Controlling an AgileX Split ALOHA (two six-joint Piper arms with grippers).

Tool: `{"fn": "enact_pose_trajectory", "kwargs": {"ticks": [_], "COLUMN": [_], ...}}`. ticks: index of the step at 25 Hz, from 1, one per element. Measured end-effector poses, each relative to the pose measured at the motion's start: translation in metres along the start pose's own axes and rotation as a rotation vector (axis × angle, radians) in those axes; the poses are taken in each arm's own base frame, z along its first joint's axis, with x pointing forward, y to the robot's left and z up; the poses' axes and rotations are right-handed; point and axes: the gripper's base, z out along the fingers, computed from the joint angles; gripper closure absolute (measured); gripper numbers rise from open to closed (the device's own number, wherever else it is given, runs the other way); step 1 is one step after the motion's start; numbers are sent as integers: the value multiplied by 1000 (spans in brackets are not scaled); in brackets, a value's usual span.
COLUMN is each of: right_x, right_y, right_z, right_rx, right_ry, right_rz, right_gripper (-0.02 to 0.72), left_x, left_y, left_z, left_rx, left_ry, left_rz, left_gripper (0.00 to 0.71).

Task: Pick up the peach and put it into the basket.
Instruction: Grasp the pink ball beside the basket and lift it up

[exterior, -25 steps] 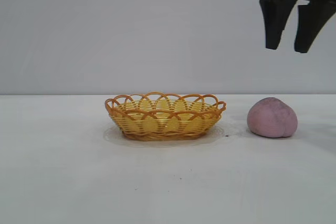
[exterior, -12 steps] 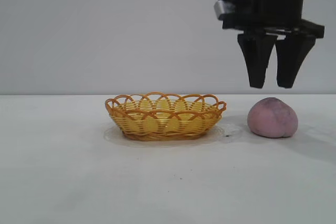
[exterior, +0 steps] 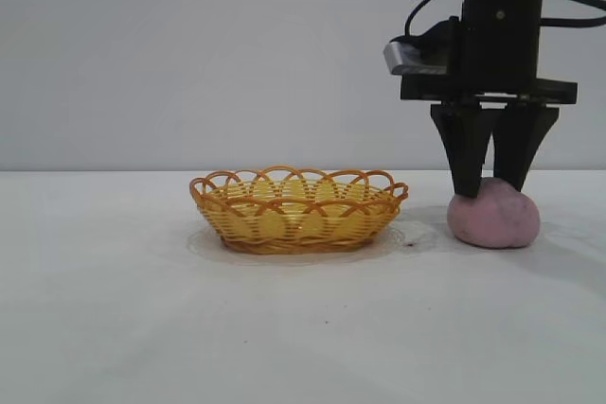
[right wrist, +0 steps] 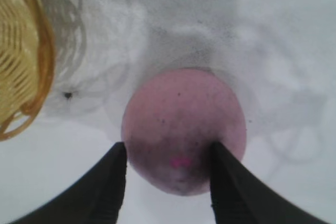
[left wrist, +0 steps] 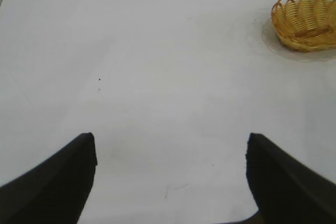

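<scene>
Peach (exterior: 494,220) on table, directly under right gripper (exterior: 492,184); basket (exterior: 297,209) at its 9 o'clock, near.
Exterior: fingers spread, tips down at the fruit's crown, apparently not clamped; long axis runs 3–9. Left wrist: left gripper (left wrist: 170,174) spread wide, empty, far off. Right wrist: fingers flank the peach; point and crease unclear.

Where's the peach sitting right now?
In the exterior view the peach rests on the table at the right, beside the basket but apart from it, directly beneath the right pincer, whose open fingertips straddle its top.
</scene>
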Motion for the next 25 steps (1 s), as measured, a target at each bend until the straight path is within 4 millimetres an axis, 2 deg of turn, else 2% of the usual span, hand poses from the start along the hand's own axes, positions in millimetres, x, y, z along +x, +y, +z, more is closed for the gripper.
{"fn": "enact_pose_trajectory", "kwargs": {"ticks": [2,5,6,7,8,11,14,18,22,25], "right_x": [0,-1,-1,-1,-1,-1,1,-5,-20,-24], "right_y": [-1,-2,-2,-2,-2,-3,-4,-5,1,13], "right_z": [2,3,2,2,2,2,-9,-43,-83,-98], "right_rx": [7,17,19,20,22,26,51,80,43,-15], "right_ry": [7,7,4,2,3,9,7,-48,-196,-247], "right_rz": [-3,-8,-9,-10,-10,-13,-27,-37,-26,-26], "right_gripper": [470,634,655,644,703,703,703,703,703,703], "left_x": [0,0,0,0,0,0,0,0,0,0], "left_y": [0,0,0,0,0,0,0,0,0,0], "left_z": [0,0,0,0,0,0,0,0,0,0], "left_rx": [0,0,0,0,0,0,0,0,0,0], "left_ry": [0,0,0,0,0,0,0,0,0,0], "left_rz": [0,0,0,0,0,0,0,0,0,0], "left_gripper": [160,160,160,160,160,160,160,160,160,160]}}
